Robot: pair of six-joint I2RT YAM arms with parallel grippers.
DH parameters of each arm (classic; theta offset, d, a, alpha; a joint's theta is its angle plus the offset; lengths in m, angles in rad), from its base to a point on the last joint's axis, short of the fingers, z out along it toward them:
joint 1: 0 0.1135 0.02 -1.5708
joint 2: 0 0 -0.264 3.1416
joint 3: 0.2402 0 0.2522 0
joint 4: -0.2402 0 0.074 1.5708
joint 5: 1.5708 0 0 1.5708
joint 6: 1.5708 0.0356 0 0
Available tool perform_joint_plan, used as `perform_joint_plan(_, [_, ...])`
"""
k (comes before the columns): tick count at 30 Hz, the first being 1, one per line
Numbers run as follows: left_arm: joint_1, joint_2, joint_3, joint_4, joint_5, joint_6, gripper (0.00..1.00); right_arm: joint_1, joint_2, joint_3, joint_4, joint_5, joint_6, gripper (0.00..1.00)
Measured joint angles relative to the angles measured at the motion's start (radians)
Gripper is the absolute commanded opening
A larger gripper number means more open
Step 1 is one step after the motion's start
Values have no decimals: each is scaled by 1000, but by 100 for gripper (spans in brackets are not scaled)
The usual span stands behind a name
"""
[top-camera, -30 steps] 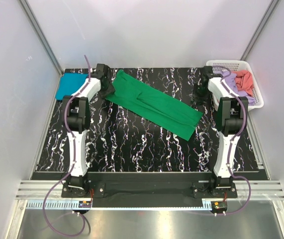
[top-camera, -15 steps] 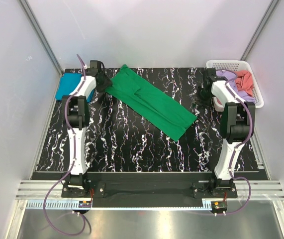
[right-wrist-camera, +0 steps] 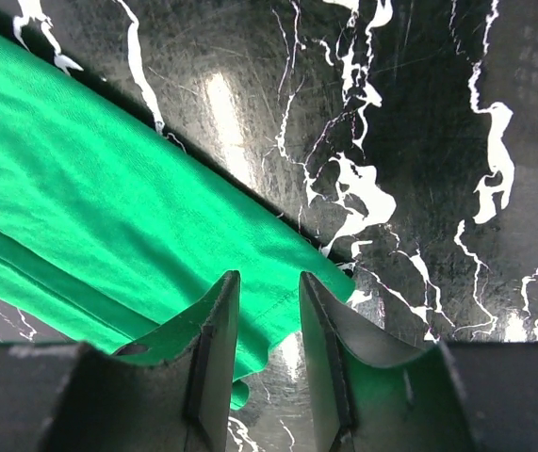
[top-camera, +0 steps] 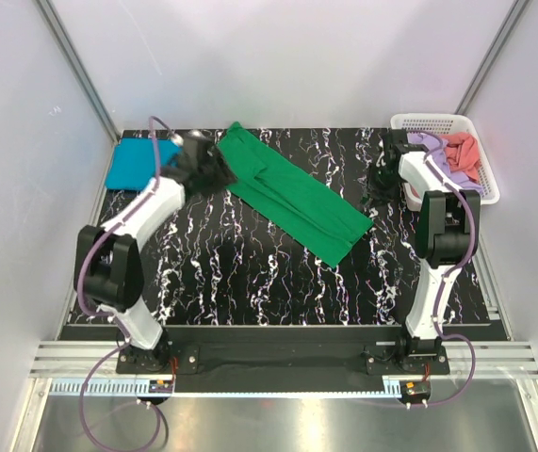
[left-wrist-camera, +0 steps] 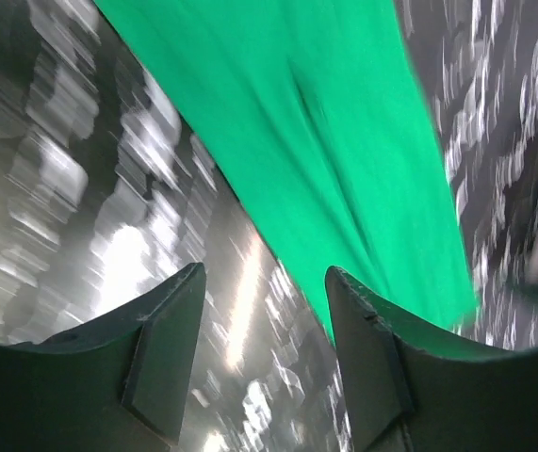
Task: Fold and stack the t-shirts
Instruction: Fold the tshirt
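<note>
Four shirts on show: one green shirt, one teal shirt, one lilac shirt, one coral shirt (the last two share the single basket). Two arms, left arm and right arm, and one table.

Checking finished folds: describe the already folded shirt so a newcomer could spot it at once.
On the black marbled table, look to the far left corner. The teal-blue shirt lies there as a flat rectangle, unlike the green shirt stretched diagonally mid-table and the crumpled ones in the white basket.
</note>
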Motion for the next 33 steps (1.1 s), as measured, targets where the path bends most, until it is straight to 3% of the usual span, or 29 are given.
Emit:
perform_joint_plan(7, [-436,-8,-233,100,-57,-271,56,-5,-63,-88,-6,-20,-4,40])
perform_joint_plan(10, [-608,25,-218,139,-124,-417,55,-16,-151,-166,3,-29,25,40])
perform_joint_plan(14, [-740,129,-124,156,-219,-575,54,-72,-265,-238,-1,1,101,39])
perform_joint_plan(22, [-831,288,-80,211,-312,-769,52,-100,-405,-237,-53,105,194,39])
perform_joint_plan(33, [-822,344,-1,165,-381,-829,45,-99,-415,-280,-65,154,206,38])
